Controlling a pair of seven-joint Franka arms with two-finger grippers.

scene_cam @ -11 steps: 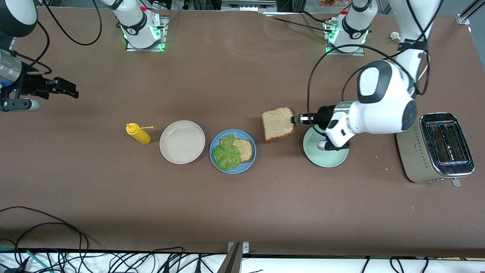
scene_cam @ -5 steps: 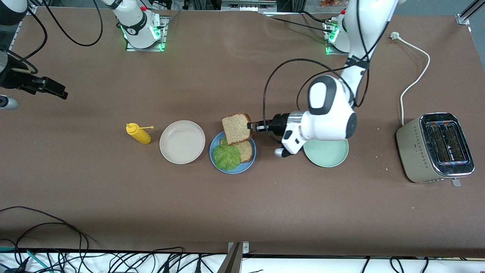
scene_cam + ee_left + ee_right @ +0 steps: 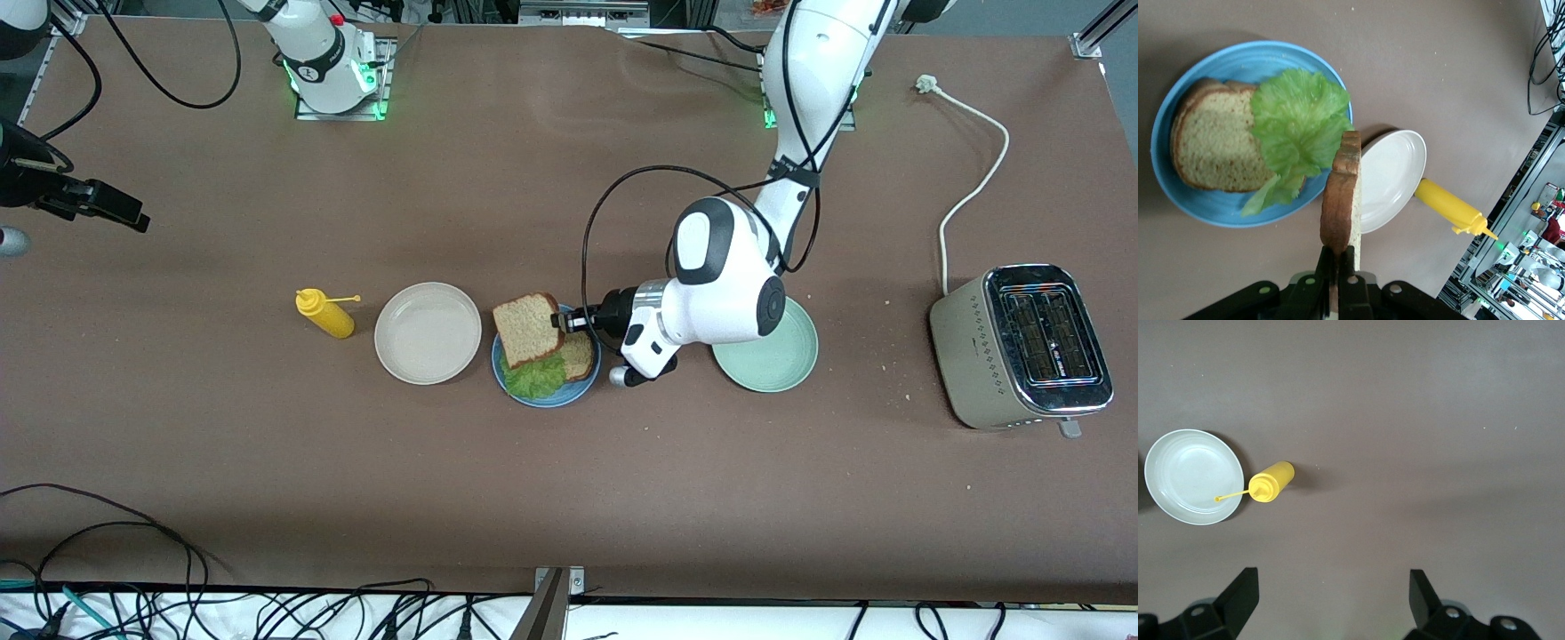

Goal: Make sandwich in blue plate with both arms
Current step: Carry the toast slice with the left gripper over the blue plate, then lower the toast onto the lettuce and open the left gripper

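Altogether two bread slices point(image 3: 528, 329), three plates point(image 3: 427, 333)

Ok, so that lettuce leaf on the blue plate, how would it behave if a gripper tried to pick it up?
The lettuce leaf looks thin and ruffled, so it would probably flop and fold rather than hold its shape. It drapes over the lower bread slice and the blue plate, so it seems light and could slide or tear if pinched hard.
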